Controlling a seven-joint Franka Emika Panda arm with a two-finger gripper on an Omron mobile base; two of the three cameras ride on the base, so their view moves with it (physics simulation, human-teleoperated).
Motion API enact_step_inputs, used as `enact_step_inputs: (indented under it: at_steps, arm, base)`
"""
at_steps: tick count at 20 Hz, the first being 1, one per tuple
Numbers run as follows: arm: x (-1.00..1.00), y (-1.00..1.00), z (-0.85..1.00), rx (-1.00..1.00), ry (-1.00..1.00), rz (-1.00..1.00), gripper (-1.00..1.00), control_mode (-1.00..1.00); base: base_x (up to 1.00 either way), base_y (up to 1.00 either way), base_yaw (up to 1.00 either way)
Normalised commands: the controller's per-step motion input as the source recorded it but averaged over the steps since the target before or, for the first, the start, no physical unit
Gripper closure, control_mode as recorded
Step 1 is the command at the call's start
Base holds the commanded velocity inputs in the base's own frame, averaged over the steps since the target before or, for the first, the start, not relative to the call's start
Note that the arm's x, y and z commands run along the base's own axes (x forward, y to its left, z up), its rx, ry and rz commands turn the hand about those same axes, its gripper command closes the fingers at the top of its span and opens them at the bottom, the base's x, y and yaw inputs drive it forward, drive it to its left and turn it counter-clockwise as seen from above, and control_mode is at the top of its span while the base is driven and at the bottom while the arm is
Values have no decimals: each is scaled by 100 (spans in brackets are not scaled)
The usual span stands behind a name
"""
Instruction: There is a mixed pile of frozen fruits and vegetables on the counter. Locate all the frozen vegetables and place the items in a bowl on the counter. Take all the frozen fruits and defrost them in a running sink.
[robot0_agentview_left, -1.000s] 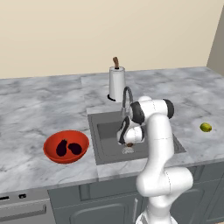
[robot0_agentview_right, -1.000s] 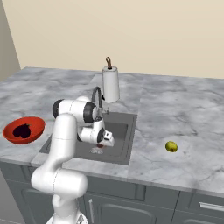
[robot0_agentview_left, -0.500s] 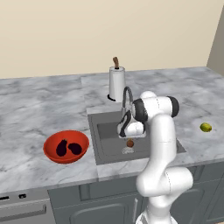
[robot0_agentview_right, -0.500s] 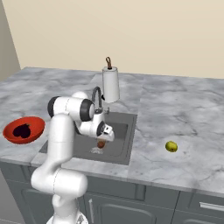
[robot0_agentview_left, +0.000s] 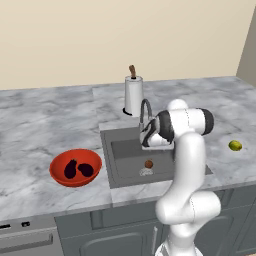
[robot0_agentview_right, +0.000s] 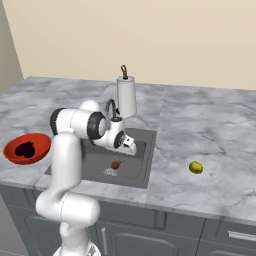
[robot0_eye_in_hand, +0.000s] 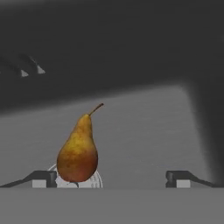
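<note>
Arm risen from the base, elbow high, forearm bent forward and down over the sink (robot0_agentview_left: 120, 172), wrist turned toward the basin floor. Hand (robot0_eye_in_hand: 111, 177) poised well above the basin floor, below the curved chrome faucet (robot0_agentview_left: 144, 111). Fingertips (robot0_eye_in_hand: 43, 178) set wide apart, one at each side of the hand view, gripping nothing and touching nothing.

Brown pear (robot0_eye_in_hand: 78, 148) on its side in the sink, stem tilted up and to one side, base resting on the round drain (robot0_eye_in_hand: 97, 180). Seen from the hand, near the fingertip on that view's left and apart from it; well apart from the other fingertip. From the base cameras, a small brown spot (robot0_agentview_left: 148, 163) on the dark basin floor, below the hand, free of it.

Red bowl (robot0_agentview_left: 59, 176) on the worktop (robot0_agentview_left: 40, 125) to the left of the sink, with two dark purple eggplants (robot0_agentview_left: 79, 169) lying side by side inside. Yellow-green lime (robot0_agentview_right: 195, 167) alone on the worktop to the right of the sink, well apart from the arm and from the bowl. White paper towel roll (robot0_agentview_left: 133, 96) upright on its holder behind the sink, near the faucet's foot.
</note>
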Motion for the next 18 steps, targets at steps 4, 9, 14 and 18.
enact_step_inputs:
  at_steps: [4, 9, 14, 18]
  arm:
    - [-24, -44, 32, 0, -2, 0, -100, -100]
    - [-39, -28, 89, 0, -11, 0, -100, -100]
    - [-59, -31, 97, 0, -10, 0, -100, -100]
    - [-67, -43, 81, 0, -6, 0, -100, -100]
  base:
    - [0, 0, 0]
    - [0, 0, 0]
    - [0, 0, 0]
    - [0, 0, 0]
